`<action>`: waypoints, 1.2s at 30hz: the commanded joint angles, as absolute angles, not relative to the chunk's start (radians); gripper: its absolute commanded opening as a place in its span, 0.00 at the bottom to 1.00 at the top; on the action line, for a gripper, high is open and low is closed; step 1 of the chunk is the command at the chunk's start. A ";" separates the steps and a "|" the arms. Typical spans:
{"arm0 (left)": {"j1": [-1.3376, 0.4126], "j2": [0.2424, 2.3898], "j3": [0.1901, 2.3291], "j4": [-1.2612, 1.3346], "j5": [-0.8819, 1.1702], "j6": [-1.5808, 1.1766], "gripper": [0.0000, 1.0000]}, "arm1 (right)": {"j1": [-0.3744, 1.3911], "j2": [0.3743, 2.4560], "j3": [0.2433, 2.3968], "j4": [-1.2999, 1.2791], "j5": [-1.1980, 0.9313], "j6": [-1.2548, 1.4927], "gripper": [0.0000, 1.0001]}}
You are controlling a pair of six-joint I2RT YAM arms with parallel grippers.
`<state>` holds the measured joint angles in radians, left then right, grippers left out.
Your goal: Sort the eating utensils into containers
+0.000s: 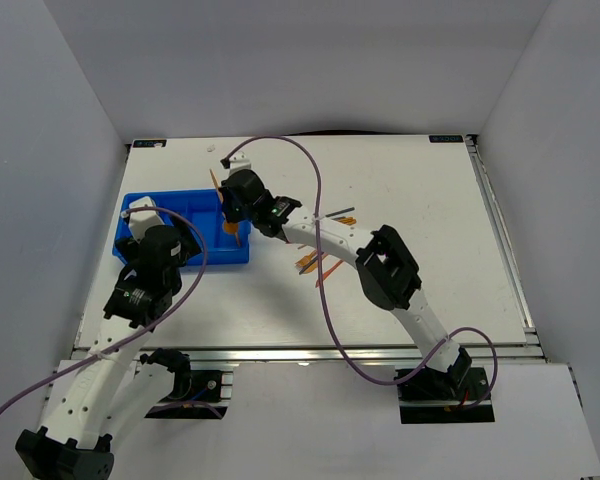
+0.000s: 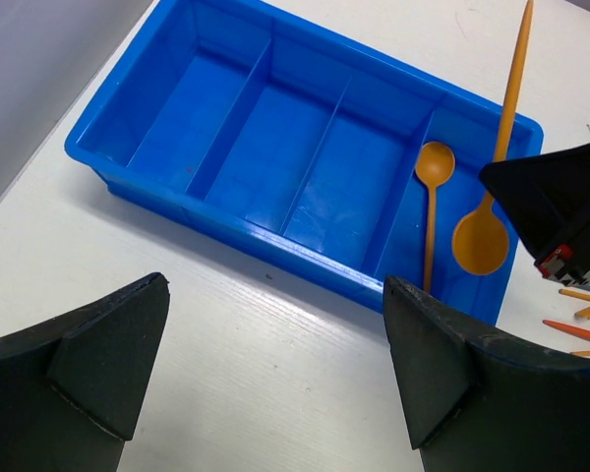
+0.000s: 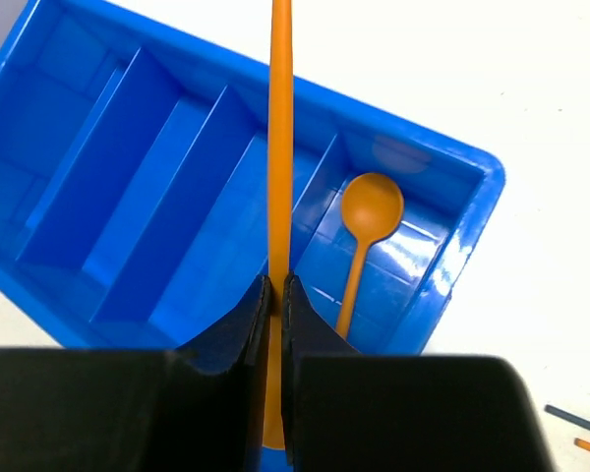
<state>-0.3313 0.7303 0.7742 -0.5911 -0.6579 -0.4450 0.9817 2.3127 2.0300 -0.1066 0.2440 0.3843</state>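
One orange spoon flat in the tray, clearest from the wrists.

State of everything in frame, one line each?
bright blue plastic tray: three compartments empty
left gripper: open, empty
right gripper: shut on held orange plastic spoon
second orange plastic spoon: lying in tray's end compartment
loose utensils: unsorted on table
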 commanded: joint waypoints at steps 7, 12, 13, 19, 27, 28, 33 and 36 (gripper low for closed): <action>-0.336 0.739 0.785 -0.581 -0.644 -0.439 0.98 | 0.980 2.296 1.947 -0.072 0.313 0.423 0.00; -0.336 0.738 0.784 -0.583 -0.644 -0.437 0.98 | 0.979 2.281 1.913 -0.080 0.325 0.466 0.05; -0.336 0.738 0.784 -0.583 -0.646 -0.437 0.98 | 0.980 2.278 1.916 -0.090 0.325 0.480 0.13; -0.336 0.736 0.785 -0.584 -0.647 -0.437 0.98 | 0.979 2.204 1.907 -0.109 0.347 0.497 0.49; -0.336 0.733 0.785 -0.584 -0.649 -0.439 0.98 | 0.973 1.970 1.803 -0.392 0.607 0.684 0.89; -0.336 0.732 0.784 -0.583 -0.646 -0.437 0.98 | 0.965 1.920 1.742 -0.435 0.656 0.719 0.89; -0.336 0.750 0.781 -0.568 -0.598 -0.423 0.98 | 0.930 1.784 1.510 -0.705 0.742 1.058 0.88; -0.336 0.776 0.785 -0.569 -0.589 -0.422 0.98 | 0.920 1.709 1.338 -0.693 0.755 1.141 0.72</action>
<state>-0.3313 0.7544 0.7742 -0.5892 -0.6170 -0.4339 0.9291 1.7241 1.4540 -0.5518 0.6727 0.9390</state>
